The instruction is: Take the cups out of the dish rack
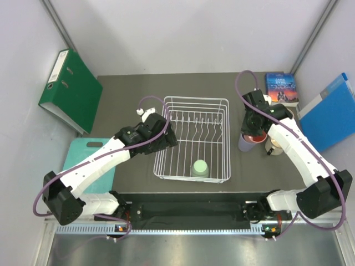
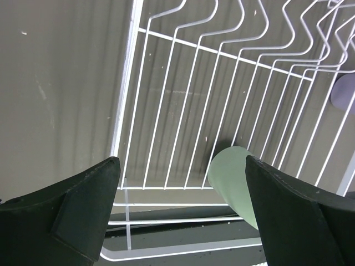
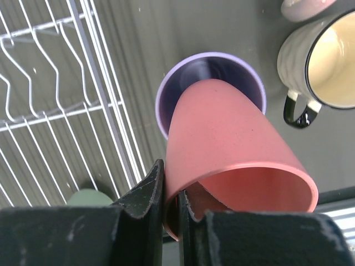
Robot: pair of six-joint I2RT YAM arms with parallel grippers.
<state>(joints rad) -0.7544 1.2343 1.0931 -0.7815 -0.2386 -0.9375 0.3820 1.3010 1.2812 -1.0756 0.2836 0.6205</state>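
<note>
- While the left gripper [image 2: 183, 205] hangs over the left rim of the white wire dish rack [image 1: 188, 138], its two black fingers [image 2: 83, 205] stand wide apart with nothing between them.
- Inside the rack, one sage green cup [image 1: 200, 168] sits by the near edge, right of centre, seemingly base up. In the left wrist view it lies just ahead of the right-hand finger and apart from it.
- On the other side, the right gripper [image 3: 171, 183] is clamped tight on the wall of a pink tapered cup [image 3: 233, 149] at its rim, one finger inside and one outside.
- That pink cup is tilted, its closed end pointing into the mouth of a lavender cup [image 3: 211, 66].
- The lavender cup stands upright on the dark table [image 1: 127, 88], just outside the rack's right side. Whether the two cups touch cannot be told.
- Just beside the lavender cup, on the side away from the rack, stands an upright cream mug [image 3: 321, 61] with a dark rim and handle.
</note>
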